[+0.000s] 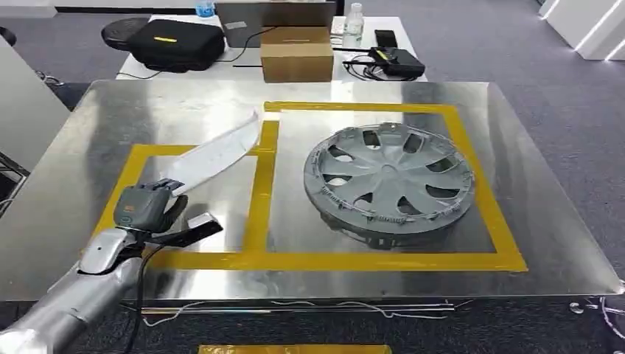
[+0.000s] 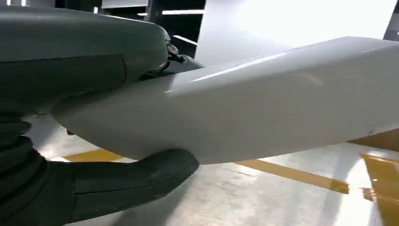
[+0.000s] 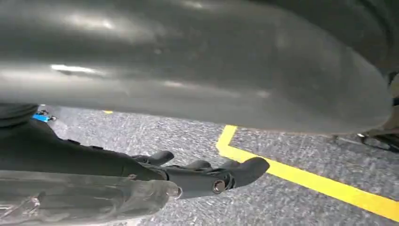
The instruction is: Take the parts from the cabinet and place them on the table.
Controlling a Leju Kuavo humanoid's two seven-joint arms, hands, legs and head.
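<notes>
Left hand (image 1: 147,208) grips a white curved panel (image 1: 219,151) over the table (image 1: 88,147); right hand's (image 3: 197,172) grasp is unclear.

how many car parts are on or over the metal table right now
2: a grey wheel cover lying in the right yellow-taped box, and a long white trim piece held by the left hand over the left box. None looks hidden.

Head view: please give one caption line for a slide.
Left robot hand holds white curved panel over taped metal table; grey wheel cover already placed.
</notes>
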